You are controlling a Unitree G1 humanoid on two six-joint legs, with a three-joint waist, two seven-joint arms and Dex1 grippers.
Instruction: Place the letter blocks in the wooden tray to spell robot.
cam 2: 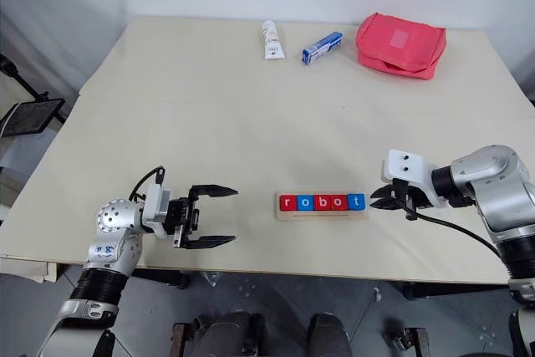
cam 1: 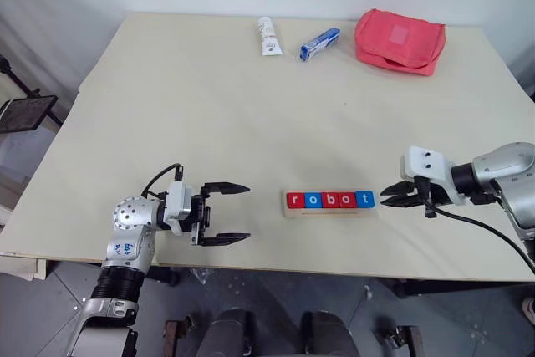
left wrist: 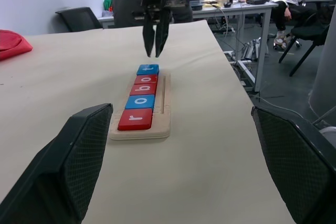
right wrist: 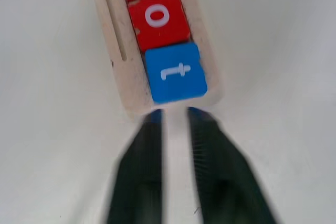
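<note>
Nearest, the left gripper point(cam 1: 227, 212) hovered level over the table's point(cam 1: 209, 114) near-left part, its two black, rubber-textured fingers spread wide apart with nothing between them, pointing right toward the tray. To its right, near the front edge, lay the wooden tray point(cam 1: 330, 211), a long, narrow strip of pale wood with a shallow groove. Five letter blocks point(cam 1: 329, 200) sat in it side by side, touching: red r, blue o, red b, red o, blue t, each a small flat square with a white lowercase letter, three red and two blue in all. Just beyond the tray's right end hung the right gripper point(cam 1: 388, 196), its dark fingers drawn together on nothing, tips angled down beside the blue t block point(right wrist: 175, 73) but apart from it. Nothing stood between either gripper and the tray. On the far side of the smooth, beige table lay three other things, well apart from the tray: one white tube point(cam 1: 267, 36), one blue-and-white box point(cam 1: 320, 43) to its right, and one soft pink-red pouch point(cam 1: 399, 40) farthest right.
</note>
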